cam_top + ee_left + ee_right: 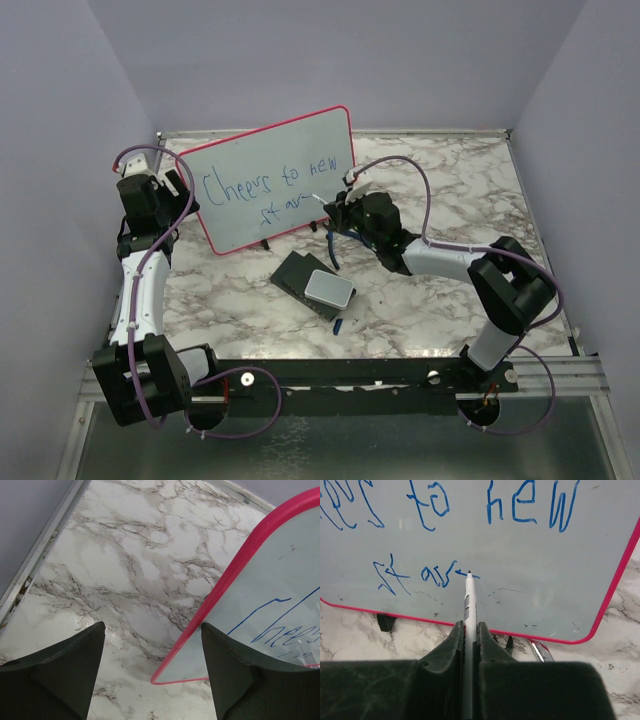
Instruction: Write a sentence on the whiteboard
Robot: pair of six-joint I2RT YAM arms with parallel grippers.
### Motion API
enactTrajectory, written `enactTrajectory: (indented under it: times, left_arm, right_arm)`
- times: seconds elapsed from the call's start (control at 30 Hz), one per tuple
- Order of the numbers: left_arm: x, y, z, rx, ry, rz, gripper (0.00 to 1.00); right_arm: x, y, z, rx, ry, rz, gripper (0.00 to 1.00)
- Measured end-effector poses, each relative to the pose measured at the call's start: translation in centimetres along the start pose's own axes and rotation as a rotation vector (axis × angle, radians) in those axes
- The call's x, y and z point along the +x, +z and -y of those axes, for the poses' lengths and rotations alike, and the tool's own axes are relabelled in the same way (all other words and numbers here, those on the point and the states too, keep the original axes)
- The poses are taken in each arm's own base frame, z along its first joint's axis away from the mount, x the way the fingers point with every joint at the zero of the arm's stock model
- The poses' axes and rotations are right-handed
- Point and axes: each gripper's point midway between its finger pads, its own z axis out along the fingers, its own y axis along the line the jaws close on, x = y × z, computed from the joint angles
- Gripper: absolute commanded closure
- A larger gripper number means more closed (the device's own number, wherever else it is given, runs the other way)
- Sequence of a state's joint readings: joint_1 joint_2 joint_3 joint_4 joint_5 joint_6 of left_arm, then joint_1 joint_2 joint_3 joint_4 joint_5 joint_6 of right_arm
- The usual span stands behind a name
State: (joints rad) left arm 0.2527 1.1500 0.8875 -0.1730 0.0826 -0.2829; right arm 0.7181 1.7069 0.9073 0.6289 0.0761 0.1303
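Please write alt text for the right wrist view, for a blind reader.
The right gripper is shut on a white marker, its tip at the whiteboard where the second line of the blue sentence breaks off. Marble table lies below.

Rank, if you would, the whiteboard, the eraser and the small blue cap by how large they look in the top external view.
Largest to smallest:
1. whiteboard, by far
2. eraser
3. small blue cap, clearly the smallest
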Motion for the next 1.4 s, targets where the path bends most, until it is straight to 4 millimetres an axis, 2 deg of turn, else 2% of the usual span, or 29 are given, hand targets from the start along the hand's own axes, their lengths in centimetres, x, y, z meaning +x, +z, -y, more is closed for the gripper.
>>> enactTrajectory:
  times: [0.37, 0.73, 1.4]
  left_arm:
    - [0.0, 0.0, 0.0, 0.000, 0.000, 0.000, 0.21]
    - [0.0, 0.0, 0.0, 0.000, 0.000, 0.000, 0.21]
    - [0.0, 0.0, 0.0, 0.000, 0.000, 0.000, 0.21]
  right_arm:
    - [-2.3, 1.3, -0.5, -0.014, 0.002, 0.043, 0.99]
    - [-0.1, 1.9, -0.3, -0.006, -0.001, -0.015, 0.99]
    - [0.8, 2.0, -0.2, -0.003, 0.001, -0.033, 0.99]
